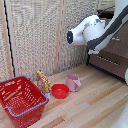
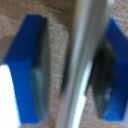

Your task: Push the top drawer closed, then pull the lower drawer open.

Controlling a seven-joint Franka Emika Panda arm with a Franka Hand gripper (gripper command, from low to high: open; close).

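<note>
Reaching across the exterior view's right, the arm (image 1: 92,32) meets the brown dresser, hiding the top drawer (image 1: 119,42), while the lower drawer (image 1: 107,62) shows its silver bar below; a red basket (image 1: 20,97), red bowl (image 1: 60,90) and pink cup (image 1: 73,82) sit close together on the wooden floor (image 1: 95,102). Close up in the wrist view, the jaws stand apart with a silver bar handle (image 2: 82,65) between the blue fingers (image 2: 27,65), placed, I judge, to grip it for moving a drawer; which drawer's handle it is I cannot tell.

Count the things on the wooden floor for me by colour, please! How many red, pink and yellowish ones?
Red: 2, the basket and the bowl
Pink: 1, the cup
Yellowish: 1, the giraffe toy
Total: 4
</note>
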